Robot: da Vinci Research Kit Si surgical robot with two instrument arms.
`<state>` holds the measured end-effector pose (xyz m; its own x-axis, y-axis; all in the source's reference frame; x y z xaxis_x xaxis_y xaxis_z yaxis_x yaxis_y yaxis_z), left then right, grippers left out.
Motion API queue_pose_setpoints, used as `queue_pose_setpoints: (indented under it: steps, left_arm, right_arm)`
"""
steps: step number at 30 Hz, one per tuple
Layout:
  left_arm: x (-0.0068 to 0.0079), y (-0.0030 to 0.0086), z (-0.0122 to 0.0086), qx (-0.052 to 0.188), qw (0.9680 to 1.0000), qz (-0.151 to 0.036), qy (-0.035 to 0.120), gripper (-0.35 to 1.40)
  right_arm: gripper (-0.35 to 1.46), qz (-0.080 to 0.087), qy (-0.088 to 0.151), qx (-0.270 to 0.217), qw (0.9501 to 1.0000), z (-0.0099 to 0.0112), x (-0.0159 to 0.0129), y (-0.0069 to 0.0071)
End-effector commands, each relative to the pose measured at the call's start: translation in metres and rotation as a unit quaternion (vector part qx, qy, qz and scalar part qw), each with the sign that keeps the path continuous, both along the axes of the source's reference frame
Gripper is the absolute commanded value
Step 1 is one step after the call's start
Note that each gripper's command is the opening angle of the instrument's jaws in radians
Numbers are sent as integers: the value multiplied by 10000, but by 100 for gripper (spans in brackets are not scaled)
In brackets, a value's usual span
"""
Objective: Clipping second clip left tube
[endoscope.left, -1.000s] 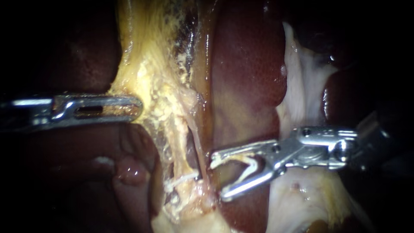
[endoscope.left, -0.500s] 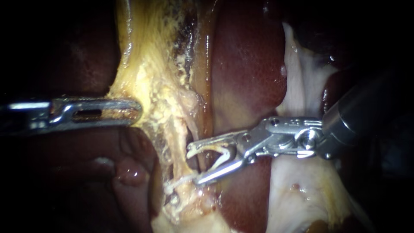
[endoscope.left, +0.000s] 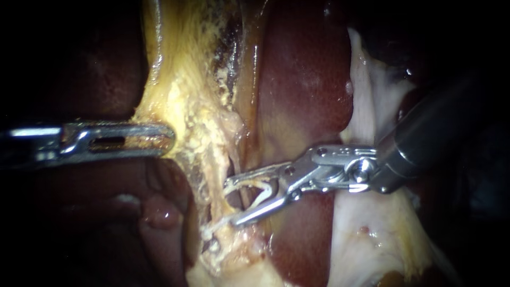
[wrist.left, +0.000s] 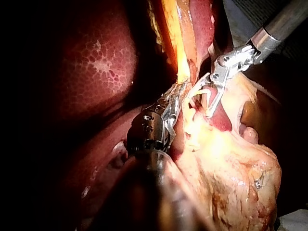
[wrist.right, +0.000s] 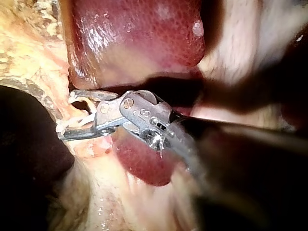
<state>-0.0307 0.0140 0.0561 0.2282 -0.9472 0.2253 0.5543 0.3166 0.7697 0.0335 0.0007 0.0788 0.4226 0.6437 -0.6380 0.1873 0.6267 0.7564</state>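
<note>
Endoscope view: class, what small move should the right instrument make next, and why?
Probably ease the right instrument slightly further across the tube before closing. Its loaded clip stands open at the tube's near edge and does not clearly reach around it, just above the clip already on the tube.

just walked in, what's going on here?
Left instrument has its jaws shut on yellow tissue. Right instrument holds a spread clip in its jaws, tips at the left tube, just above a seated clip. The spread clip is not yet squeezed shut. I can't tell whether the tube sits fully inside it.
</note>
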Motion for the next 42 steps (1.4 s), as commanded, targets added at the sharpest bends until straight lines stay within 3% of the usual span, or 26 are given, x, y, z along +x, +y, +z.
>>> queue_pose_setpoints:
  steps: [1,13,20,26,34,42]
  left_arm:
    - [0,0,0,0,10000,0,0,-35]
    - [0,0,0,0,10000,0,0,-35]
    - [0,0,0,0,10000,-1,1,-35]
    - [-1,0,-1,0,10000,-1,1,-35]
    - [-1,0,-1,0,10000,-1,1,-35]
    - [-2,0,0,-1,10000,-3,2,-35]
  right_arm:
    - [56,-16,10,5,10000,0,1,-1]
    - [55,-219,230,96,9994,-1,19,-14]
    - [55,-190,340,205,9990,-1,20,-15]
    - [54,-168,577,335,9976,-1,23,-14]
    - [52,-309,942,517,9937,-5,26,-18]
    - [50,-497,1007,566,9921,-2,36,-30]
